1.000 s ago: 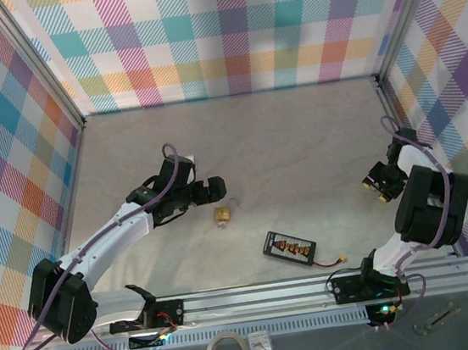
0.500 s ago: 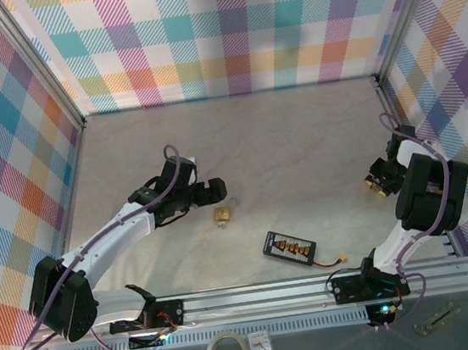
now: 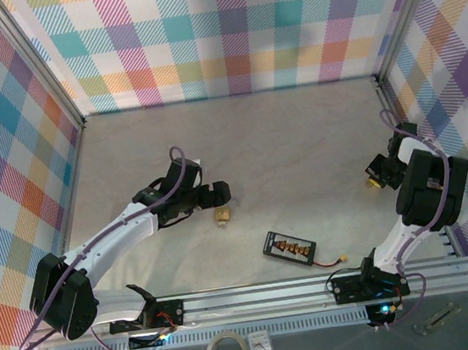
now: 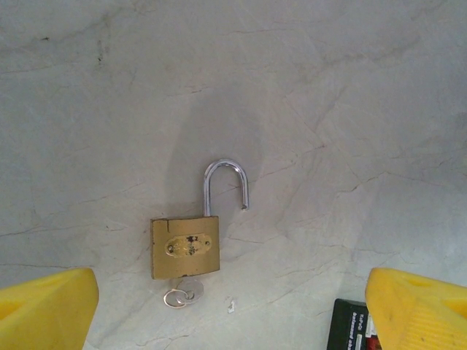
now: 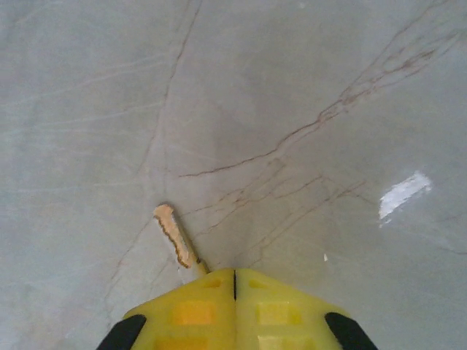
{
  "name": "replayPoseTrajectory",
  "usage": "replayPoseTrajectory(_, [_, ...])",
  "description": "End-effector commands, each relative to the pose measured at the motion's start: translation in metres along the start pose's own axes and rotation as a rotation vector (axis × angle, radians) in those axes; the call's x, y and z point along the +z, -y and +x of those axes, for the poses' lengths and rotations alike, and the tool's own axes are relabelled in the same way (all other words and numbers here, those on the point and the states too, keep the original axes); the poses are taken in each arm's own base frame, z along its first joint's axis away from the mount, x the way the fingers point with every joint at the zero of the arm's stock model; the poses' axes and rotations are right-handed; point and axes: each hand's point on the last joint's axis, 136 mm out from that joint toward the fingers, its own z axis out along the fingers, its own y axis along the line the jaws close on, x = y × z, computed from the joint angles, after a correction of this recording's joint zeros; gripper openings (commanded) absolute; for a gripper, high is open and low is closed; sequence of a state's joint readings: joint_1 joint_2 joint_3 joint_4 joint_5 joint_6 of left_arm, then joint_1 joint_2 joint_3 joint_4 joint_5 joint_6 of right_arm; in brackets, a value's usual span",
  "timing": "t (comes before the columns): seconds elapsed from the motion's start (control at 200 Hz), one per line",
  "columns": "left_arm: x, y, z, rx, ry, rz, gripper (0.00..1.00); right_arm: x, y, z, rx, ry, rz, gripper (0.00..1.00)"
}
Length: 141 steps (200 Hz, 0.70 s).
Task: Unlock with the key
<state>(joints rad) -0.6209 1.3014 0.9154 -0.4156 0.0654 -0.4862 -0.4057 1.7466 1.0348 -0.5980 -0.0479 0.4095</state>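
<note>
The left pincer (image 4: 230, 281) hangs spread wide over the padlock (image 4: 184, 246), which lies flat on the tabletop (image 4: 350, 109), left of centre. Its hoop (image 4: 225, 186) stands open with the key (image 4: 184, 294) in the body, so unlocking looks done. The long axis runs key to hoop, the hoop pointing away from the wrist. At the right edge, the right pincer (image 5: 234, 281) is closed on a small tan object.

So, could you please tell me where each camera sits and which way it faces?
Top external: above and behind the bases, looking down on the table; both arms show, with the left gripper and right gripper.
Left wrist: on the left wrist, looking down at the padlock; its yellow fingers spread at the lower corners.
Right wrist: on the right wrist, looking down at the table and a small tan object; its shut fingers at the bottom edge.
Shared: top external and left wrist both hold the padlock.
</note>
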Motion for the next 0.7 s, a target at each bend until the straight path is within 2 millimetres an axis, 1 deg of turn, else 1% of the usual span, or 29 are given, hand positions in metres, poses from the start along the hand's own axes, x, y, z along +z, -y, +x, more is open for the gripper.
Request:
replayPoseTrajectory(0.0, [-0.005, 0.009, -0.008, -0.006, 0.018, 0.007, 0.94, 0.002, -0.005, 0.024, -0.004, -0.076, -0.047, 0.00])
replayPoseTrajectory(0.16, [-0.006, 0.017, -0.005, -0.008, 0.020, 0.025, 0.93, -0.019, -0.022, 0.032, -0.046, -0.065, -0.104, 0.00])
replayPoseTrajectory(0.29, [-0.007, 0.022, -0.003, -0.013, 0.026, 0.035, 0.93, -0.039, -0.043, 0.041, -0.100, -0.051, -0.168, 0.00])
replayPoseTrajectory(0.41, [-0.007, 0.026, 0.001, -0.010, 0.026, 0.036, 0.92, -0.053, -0.051, 0.049, -0.141, -0.042, -0.186, 0.00])
replayPoseTrajectory(0.49, [-0.008, 0.029, 0.003, -0.012, 0.028, 0.041, 0.92, -0.055, -0.043, 0.050, -0.142, -0.037, -0.138, 0.00])
replayPoseTrajectory(0.5, [-0.009, 0.029, 0.003, -0.013, 0.028, 0.041, 0.93, -0.055, -0.041, 0.050, -0.142, -0.035, -0.131, 0.01])
replayPoseTrajectory(0.55, [-0.010, 0.030, 0.004, -0.012, 0.031, 0.045, 0.93, -0.052, -0.034, 0.050, -0.143, -0.038, -0.095, 0.14])
replayPoseTrajectory(0.575, [-0.009, 0.030, 0.005, -0.013, 0.029, 0.043, 0.93, -0.049, -0.031, 0.051, -0.140, -0.046, -0.081, 0.23])
replayPoseTrajectory(0.59, [-0.010, 0.030, 0.004, -0.013, 0.030, 0.044, 0.93, -0.048, -0.030, 0.052, -0.136, -0.051, -0.076, 0.27])
replayPoseTrajectory(0.625, [-0.010, 0.030, 0.006, -0.014, 0.027, 0.044, 0.93, -0.044, -0.028, 0.052, -0.129, -0.061, -0.072, 0.30])
replayPoseTrajectory(0.7, [-0.011, 0.028, 0.007, -0.017, 0.025, 0.043, 0.94, -0.036, -0.029, 0.054, -0.108, -0.082, -0.078, 0.32])
